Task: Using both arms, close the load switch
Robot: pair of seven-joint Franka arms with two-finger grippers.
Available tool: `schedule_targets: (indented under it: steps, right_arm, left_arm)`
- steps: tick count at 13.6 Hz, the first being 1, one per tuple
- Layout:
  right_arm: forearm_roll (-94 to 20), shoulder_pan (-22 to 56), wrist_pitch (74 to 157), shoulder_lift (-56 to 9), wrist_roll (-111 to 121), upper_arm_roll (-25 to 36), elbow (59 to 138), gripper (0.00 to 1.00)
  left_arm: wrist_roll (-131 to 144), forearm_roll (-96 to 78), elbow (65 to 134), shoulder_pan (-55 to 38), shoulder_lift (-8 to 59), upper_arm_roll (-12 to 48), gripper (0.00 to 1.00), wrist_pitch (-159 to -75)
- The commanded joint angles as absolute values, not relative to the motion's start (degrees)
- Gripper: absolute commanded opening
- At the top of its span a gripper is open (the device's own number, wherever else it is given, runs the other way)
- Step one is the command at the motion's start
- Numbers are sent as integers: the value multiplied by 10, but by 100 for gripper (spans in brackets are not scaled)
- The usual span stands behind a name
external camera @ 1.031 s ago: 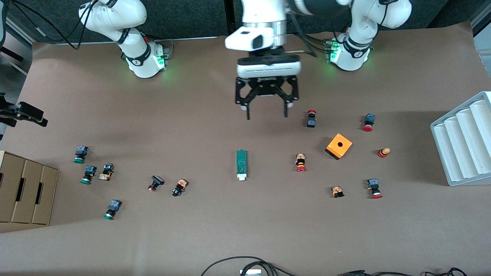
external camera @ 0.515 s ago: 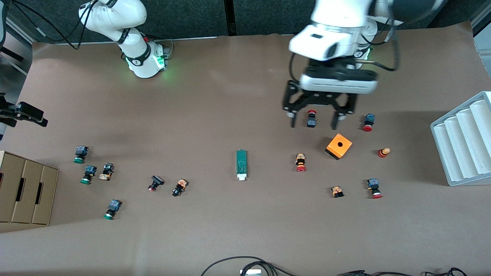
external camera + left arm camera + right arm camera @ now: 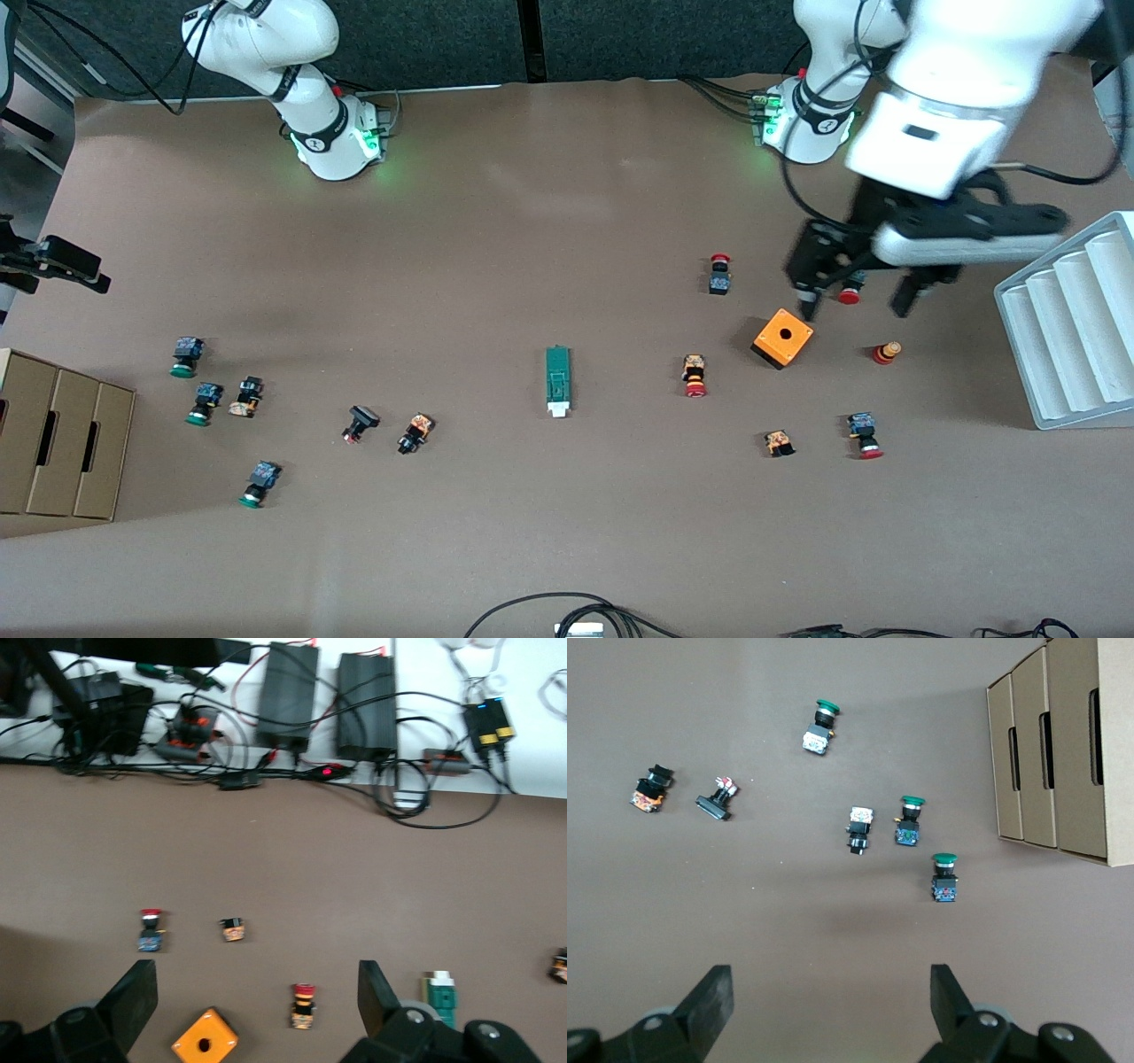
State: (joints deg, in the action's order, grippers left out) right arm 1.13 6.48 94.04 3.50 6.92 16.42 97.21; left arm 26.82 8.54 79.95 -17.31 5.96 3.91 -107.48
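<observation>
**Left arm swings off, switch untouched**

Load switch [image 3: 557,381] lies mid-table, white tab toward the front camera. Left gripper [image 3: 855,301] hangs wide open, empty, over the orange box [image 3: 783,338]; a second ago it hung over mid-table. Right gripper [image 3: 828,1010], open and empty, shows clearly only in its wrist view, over green-capped buttons [image 3: 904,820] beside cardboard boxes [image 3: 1059,744]. Left wrist view shows cables [image 3: 266,771].
</observation>
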Motion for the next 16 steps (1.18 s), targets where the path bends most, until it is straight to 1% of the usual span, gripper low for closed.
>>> schedule_targets:
  steps: [1,7,10,12,16]
  right_arm:
    - [21,61,945,30,76,162,964,99]
    - [18,61,946,30,84,163,964,99]
    - [18,61,946,30,84,163,964,99]
    - [18,61,946,30,84,162,964,99]
    - [11,62,950,30,83,163,960,99]
  left_arm:
    - [215,72,803,-123,53,45,100,-1051]
    - [100,-21,836,11,53,47,100,-1024]
    - [56,-20,839,26,53,45,100,-999]
    - [56,-18,838,26,62,44,100,-968]
    - [52,-23,835,29,73,37,100,-954]
